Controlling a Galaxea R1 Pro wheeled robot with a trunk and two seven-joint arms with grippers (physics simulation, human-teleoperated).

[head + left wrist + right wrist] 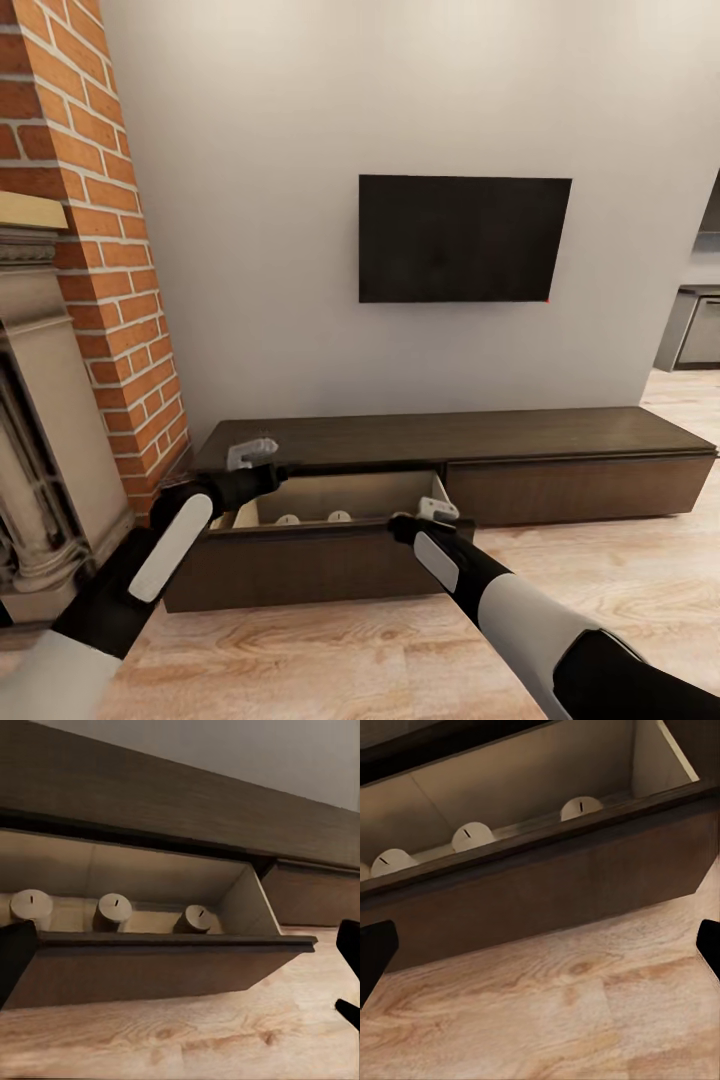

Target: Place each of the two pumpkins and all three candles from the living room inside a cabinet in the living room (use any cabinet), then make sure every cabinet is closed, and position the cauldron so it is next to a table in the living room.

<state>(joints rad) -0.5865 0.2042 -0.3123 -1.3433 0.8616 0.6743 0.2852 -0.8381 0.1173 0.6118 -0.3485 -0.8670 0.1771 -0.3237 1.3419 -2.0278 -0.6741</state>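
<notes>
Candles sit in a row inside the pulled-out drawer (300,565) of our long, low, dark brown cabinet (470,440). From our left wrist camera we see three of them: a first candle (31,904), a middle candle (112,910) and a third candle (196,919), each a short tan stub with a small dark wick on top. They stand upright along the front of the drawer, near each other but apart. From our head camera we can see only the pale tops of two candles poking up behind the drawer's dark front, and from our right wrist camera we see three round tops and part of a fourth. The drawer is on the left half of the cabinet and it is open. The drawer on the right half (580,490) is closed flat. Our left gripper (252,452) is held above the left end of the open drawer, by the cabinet top. Our right gripper (437,508) is at the right corner of the open drawer. Both grippers have their fingers spread wide apart and hold nothing. The cabinet stands on a light wooden floor (350,650) against a plain wall. A black TV (465,238) hangs on the wall above it. A red brick fireplace (90,250) stands just to the left of the cabinet.
</notes>
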